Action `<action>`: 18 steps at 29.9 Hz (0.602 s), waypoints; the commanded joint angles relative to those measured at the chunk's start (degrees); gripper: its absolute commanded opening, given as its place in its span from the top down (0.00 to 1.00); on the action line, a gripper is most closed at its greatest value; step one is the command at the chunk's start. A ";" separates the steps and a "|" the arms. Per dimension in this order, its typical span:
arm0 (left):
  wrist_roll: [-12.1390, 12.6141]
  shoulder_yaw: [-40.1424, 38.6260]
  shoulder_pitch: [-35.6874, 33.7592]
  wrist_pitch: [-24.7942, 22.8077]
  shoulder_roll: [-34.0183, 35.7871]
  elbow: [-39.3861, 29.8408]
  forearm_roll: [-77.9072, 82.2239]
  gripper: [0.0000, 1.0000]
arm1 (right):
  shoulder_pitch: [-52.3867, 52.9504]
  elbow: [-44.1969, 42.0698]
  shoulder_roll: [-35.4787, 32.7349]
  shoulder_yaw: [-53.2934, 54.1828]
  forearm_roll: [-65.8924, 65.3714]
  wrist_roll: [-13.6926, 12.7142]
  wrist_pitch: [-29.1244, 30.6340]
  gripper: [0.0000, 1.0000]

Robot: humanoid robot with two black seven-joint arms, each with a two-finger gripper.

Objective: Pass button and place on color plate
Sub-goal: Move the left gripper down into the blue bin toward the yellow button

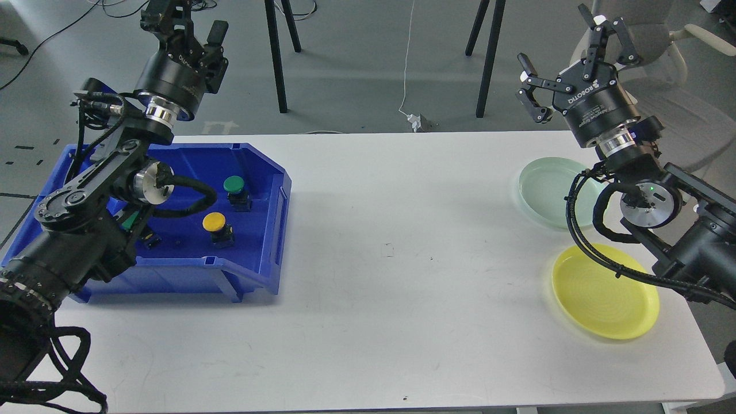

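A white surface (368, 259) carries a blue bin (270, 241) at its 9 o'clock side and two plates at its 3 o'clock side.

Inside the bin a green button (234, 184) stands toward 12 o'clock of a yellow button (214, 221), the two near each other but apart, each on a dark base. A further green piece (130, 220) shows at 9 o'clock of the yellow button, mostly hidden behind the left arm; what it is cannot be told.

The green plate (546, 190) lies at 12 o'clock of the yellow plate (604, 293), just apart from it. Both hold nothing.

The left claw (184, 26) is raised above the bin's far edge, at the view's 11 o'clock. One finger runs out of the top of the view, the other stands apart from it, so it is open. Partial white lettering shows on its body, not readable.

The right claw (566, 54) hangs at 1 o'clock, above the green plate's far side, fingers spread wide apart and holding nothing. Its body reads "ROBOTIQ", with a smaller line beneath too small to read.
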 commanded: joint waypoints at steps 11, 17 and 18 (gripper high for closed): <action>0.00 -1.06 3.20 2.36 6.50 -24.32 -0.28 0.15 | -0.44 0.04 0.00 -0.18 0.00 0.00 0.00 0.01; 0.00 7.90 2.06 2.55 20.72 -30.20 15.60 0.15 | -1.32 0.04 0.00 -0.10 0.00 0.00 0.00 0.01; 0.00 9.40 1.62 2.46 23.28 -31.17 18.42 0.15 | -1.49 0.04 0.00 -0.10 0.00 0.00 0.00 0.01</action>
